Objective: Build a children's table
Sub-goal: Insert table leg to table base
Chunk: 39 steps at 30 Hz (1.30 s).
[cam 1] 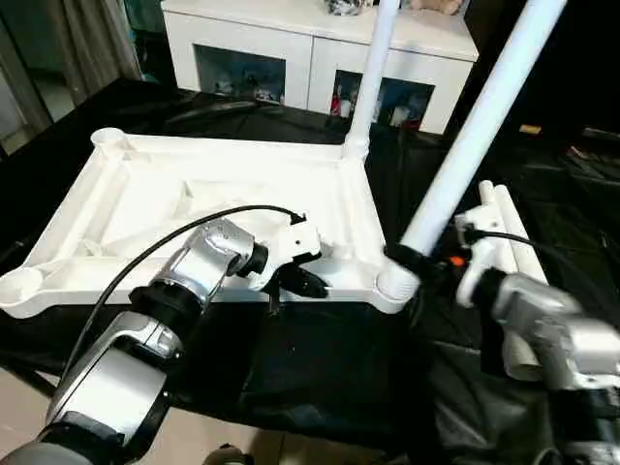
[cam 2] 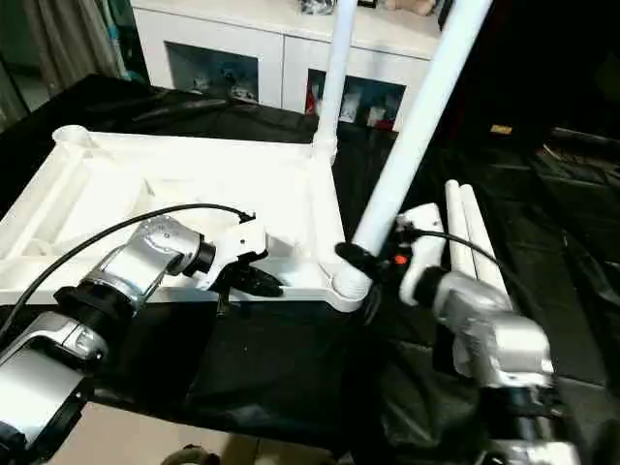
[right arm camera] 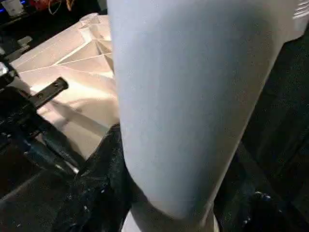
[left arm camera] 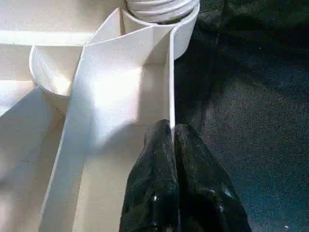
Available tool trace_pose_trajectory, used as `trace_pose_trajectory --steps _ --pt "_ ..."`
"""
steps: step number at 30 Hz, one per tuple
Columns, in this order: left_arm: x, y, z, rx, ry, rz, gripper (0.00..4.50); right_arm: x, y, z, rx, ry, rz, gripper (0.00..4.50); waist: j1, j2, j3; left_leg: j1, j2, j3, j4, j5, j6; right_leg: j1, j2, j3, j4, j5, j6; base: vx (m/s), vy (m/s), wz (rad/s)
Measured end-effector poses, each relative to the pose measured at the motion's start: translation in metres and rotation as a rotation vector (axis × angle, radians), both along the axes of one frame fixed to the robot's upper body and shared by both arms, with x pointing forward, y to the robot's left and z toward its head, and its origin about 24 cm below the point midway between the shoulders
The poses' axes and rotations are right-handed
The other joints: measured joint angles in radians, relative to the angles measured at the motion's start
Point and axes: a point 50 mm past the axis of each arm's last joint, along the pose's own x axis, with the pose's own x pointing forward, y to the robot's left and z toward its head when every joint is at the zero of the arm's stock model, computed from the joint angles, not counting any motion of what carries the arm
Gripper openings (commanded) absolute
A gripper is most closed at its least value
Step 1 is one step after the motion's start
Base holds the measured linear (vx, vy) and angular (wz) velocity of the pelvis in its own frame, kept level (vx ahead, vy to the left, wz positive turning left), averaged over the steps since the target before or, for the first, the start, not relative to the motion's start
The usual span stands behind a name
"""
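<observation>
1. Left eye view: the upturned white ribbed plastic tabletop [cam 1: 194,194] lies on the black-sheeted work table [cam 1: 320,358].
2. Left gripper [cam 1: 308,281] pinches its near rim, fingers together.
3. Right gripper [cam 1: 412,260] clamps a tilted white tube leg [cam 1: 475,126] at the near-right socket [cam 1: 395,283].

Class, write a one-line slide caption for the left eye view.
Left gripper pinches the upturned tabletop's rim while the right gripper seats a tilted leg in the near corner socket.

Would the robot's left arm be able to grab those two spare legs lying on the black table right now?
Probably not: the left gripper is pinching the tabletop's rim, and the spare legs lie beyond the right gripper and its leg.
</observation>
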Motion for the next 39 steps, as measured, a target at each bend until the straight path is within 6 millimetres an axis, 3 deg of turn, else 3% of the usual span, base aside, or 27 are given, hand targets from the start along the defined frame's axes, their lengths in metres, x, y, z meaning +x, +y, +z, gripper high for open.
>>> trace_pose_trajectory --steps 12,21,25,33,39 --pt "0.000 0.000 -0.001 0.000 -0.014 0.007 0.00 -0.010 0.000 -0.011 0.076 -0.054 -0.043 1.86 0.001 0.003 -0.002 0.000 0.000 0.000 0.000 0.000 0.000 0.000 0.000 0.000 0.000 -0.003 0.004 0.000 0.000 0.00" --pt "-0.001 -0.002 -0.004 0.005 -0.009 -0.001 0.00 -0.024 0.000 -0.018 -0.001 -0.164 -0.074 1.86 0.001 0.023 -0.013 0.001 0.000 -0.001 -0.003 0.000 0.000 0.001 0.000 0.000 -0.002 -0.003 0.005 0.000 0.000 0.00" --pt "-0.001 -0.002 -0.005 0.008 -0.006 -0.001 0.00 -0.028 0.001 -0.019 -0.025 -0.188 -0.072 1.86 0.001 0.027 -0.015 0.003 0.000 -0.001 -0.004 0.000 0.000 0.002 0.000 -0.001 -0.002 -0.004 0.006 0.000 0.000 0.00" --pt "-0.002 -0.003 -0.008 0.016 -0.001 -0.022 0.00 -0.030 0.000 -0.017 -0.089 -0.169 0.001 1.86 0.000 0.030 -0.015 0.014 -0.001 -0.001 -0.010 0.000 0.000 0.016 0.000 -0.002 -0.014 -0.004 0.007 0.000 0.000 0.00" --pt "-0.003 -0.003 -0.008 0.023 -0.003 -0.044 0.00 -0.026 -0.001 -0.012 -0.133 -0.148 0.085 1.86 0.000 0.030 -0.016 0.014 -0.002 -0.001 -0.010 0.000 0.000 0.018 0.000 -0.001 -0.016 -0.004 0.007 0.000 0.000 0.00"
